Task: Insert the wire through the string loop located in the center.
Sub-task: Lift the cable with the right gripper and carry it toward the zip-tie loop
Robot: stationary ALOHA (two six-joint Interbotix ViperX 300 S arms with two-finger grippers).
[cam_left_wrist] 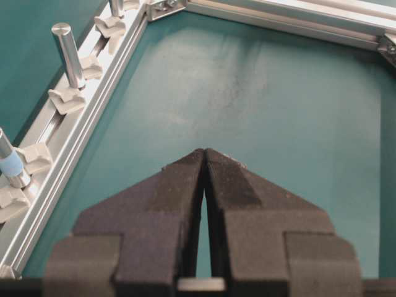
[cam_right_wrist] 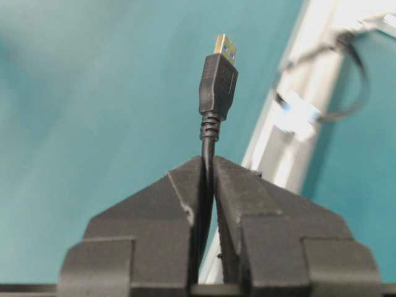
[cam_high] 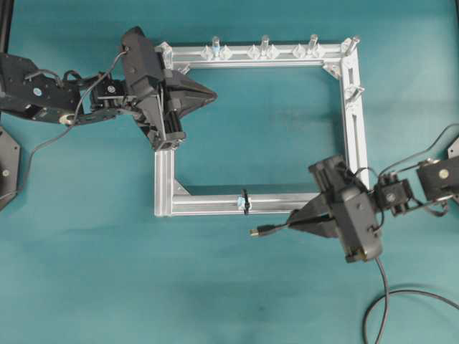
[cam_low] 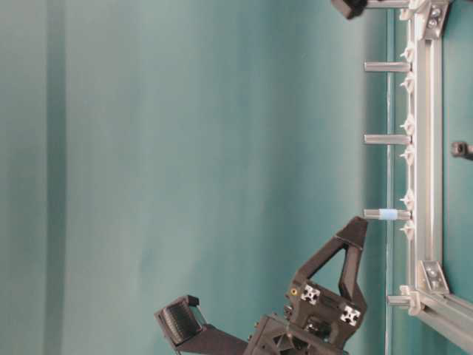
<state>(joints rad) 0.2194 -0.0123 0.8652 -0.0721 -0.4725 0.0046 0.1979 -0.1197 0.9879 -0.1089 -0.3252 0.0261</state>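
My right gripper (cam_high: 292,223) is shut on the wire (cam_high: 271,228), a thin black cable. Its black plug with the yellowish metal tip (cam_right_wrist: 225,46) sticks out ahead of the fingertips (cam_right_wrist: 185,179). In the overhead view the plug (cam_high: 254,231) lies just in front of the frame's near bar, a little right of the string loop (cam_high: 245,202). That tiny black loop (cam_right_wrist: 349,77) is tied round the silver bar (cam_right_wrist: 291,145), ahead and slightly to the left of the plug. My left gripper (cam_high: 214,93) hovers shut and empty inside the frame's far left corner (cam_left_wrist: 205,151).
The silver rectangular frame (cam_high: 355,136) lies on the teal table. Upright pegs (cam_high: 265,44) stand along its far bar, one with blue tape (cam_low: 388,214). The wire's slack curls at the lower right (cam_high: 380,301).
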